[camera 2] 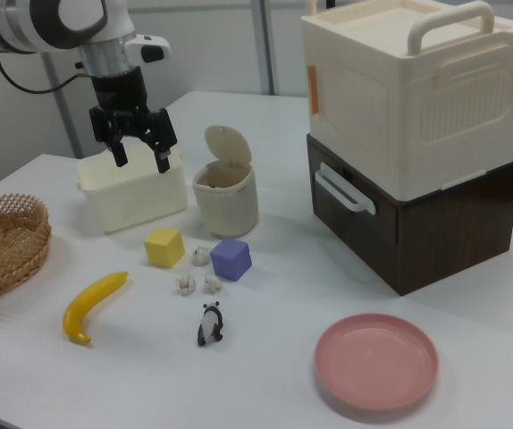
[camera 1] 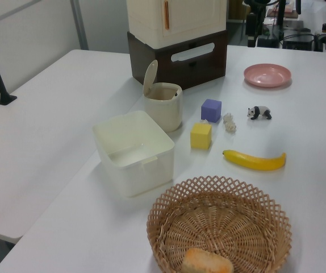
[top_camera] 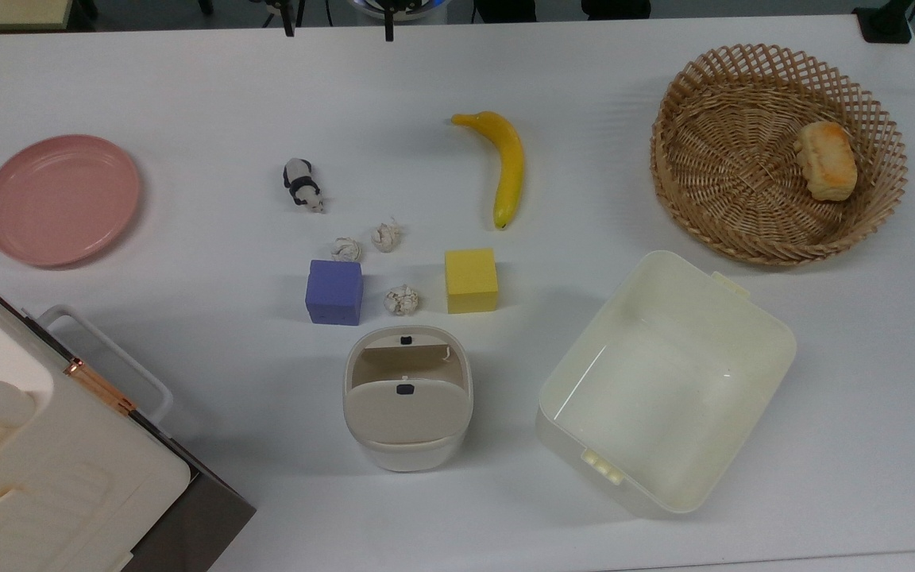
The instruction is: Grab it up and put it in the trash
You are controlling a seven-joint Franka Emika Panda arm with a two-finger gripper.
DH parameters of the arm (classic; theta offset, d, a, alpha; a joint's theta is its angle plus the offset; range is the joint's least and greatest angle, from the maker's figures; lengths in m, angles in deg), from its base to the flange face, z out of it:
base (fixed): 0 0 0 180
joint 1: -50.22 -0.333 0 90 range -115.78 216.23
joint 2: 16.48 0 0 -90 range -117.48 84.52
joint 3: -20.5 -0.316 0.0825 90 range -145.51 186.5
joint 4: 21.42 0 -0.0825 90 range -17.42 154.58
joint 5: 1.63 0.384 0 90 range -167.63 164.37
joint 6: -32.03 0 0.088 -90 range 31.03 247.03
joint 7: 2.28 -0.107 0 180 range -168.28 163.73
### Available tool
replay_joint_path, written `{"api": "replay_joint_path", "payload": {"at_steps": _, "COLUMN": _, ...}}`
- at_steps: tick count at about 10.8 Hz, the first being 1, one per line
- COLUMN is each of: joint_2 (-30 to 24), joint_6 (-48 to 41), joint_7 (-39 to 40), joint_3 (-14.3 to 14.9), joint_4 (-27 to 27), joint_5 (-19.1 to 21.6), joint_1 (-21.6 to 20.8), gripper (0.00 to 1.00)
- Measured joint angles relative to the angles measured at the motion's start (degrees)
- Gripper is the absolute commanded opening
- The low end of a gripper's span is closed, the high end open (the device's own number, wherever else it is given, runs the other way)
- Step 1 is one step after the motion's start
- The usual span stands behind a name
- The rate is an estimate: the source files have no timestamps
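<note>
Gripper [camera 2: 140,163] hangs spread wide and empty high over the table's edge, while the wad [top_camera: 345,249] sits on the surface [top_camera: 187,79] touching the purple cube [top_camera: 334,291], and the bin [top_camera: 406,453] beyond the cube has its flap [camera 2: 227,145] tipped open, I'd guess ready for the drop.

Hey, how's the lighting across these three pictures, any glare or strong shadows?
Top view: soft, even light; faint shadows beside the purple cube and the trash bin, and a thin bright glint inside the tub. Left view: even light, with the near basket casting little shadow. Right view: the open gripper hangs dark against the pale wall, no glare.
</note>
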Motion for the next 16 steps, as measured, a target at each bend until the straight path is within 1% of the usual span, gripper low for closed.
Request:
{"api": "replay_joint_path", "payload": {"at_steps": 4, "joint_2": 0.0, "joint_6": 0.0, "joint_7": 0.0, "joint_3": 0.7, "joint_4": 0.0, "joint_5": 0.0, "joint_1": 0.0, "gripper": 1.00}}
{"api": "replay_joint_path", "payload": {"at_steps": 16, "joint_2": 0.0, "joint_6": 0.0, "joint_7": 0.0, "joint_3": 1.2, "joint_4": 0.0, "joint_5": 0.0, "joint_1": 0.1, "gripper": 1.00}}
